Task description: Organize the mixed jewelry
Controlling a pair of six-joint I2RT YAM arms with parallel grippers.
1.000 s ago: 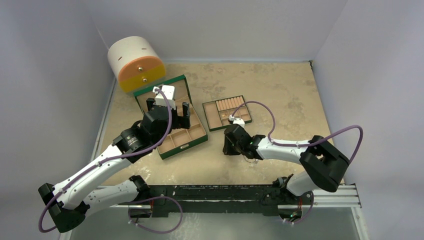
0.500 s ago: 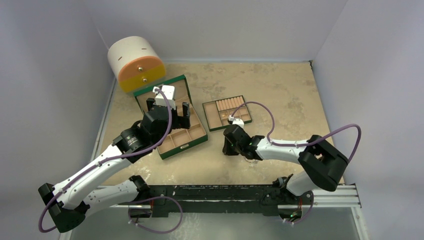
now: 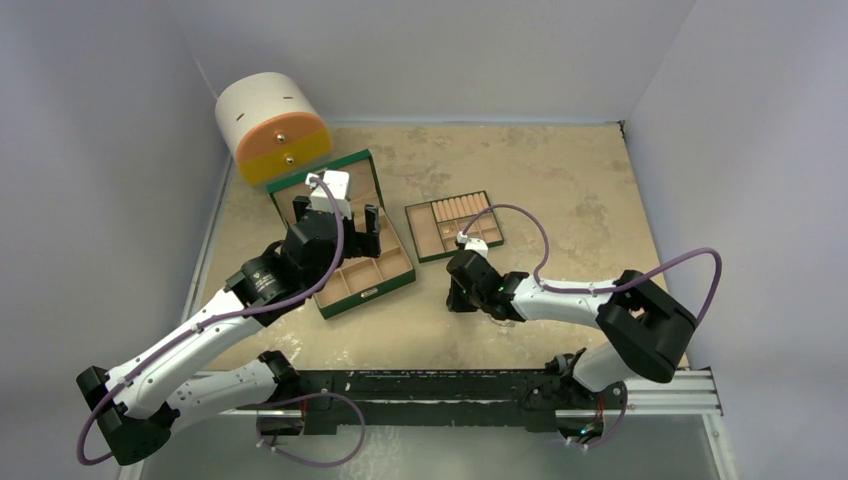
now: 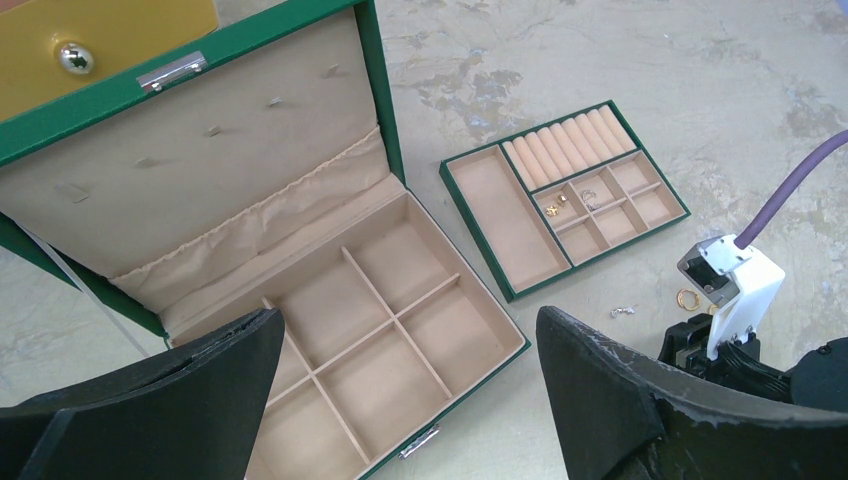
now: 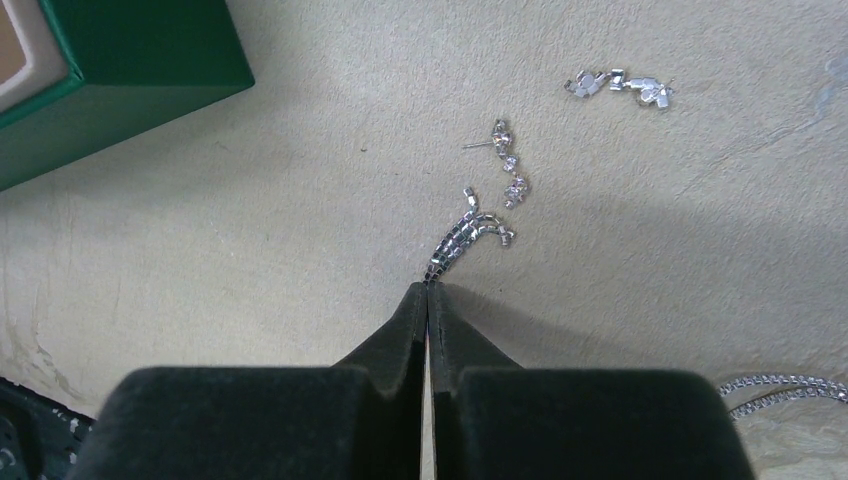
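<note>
Our right hand [image 5: 428, 292] is closed, its tips pinching only the near end of the chain earring [image 5: 470, 238], which lies on the surface [image 5: 250, 230]. The grip looks marginal, so we lift slowly and straight up, keeping the trailing strands clear of the stud earring [image 5: 508, 165] just beyond the tips.

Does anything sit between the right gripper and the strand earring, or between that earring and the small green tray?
Nothing visible. The right gripper's shut tips meet the strand earring's near end. Toward the small green tray there is only table, with two other earrings lying flat.
</note>
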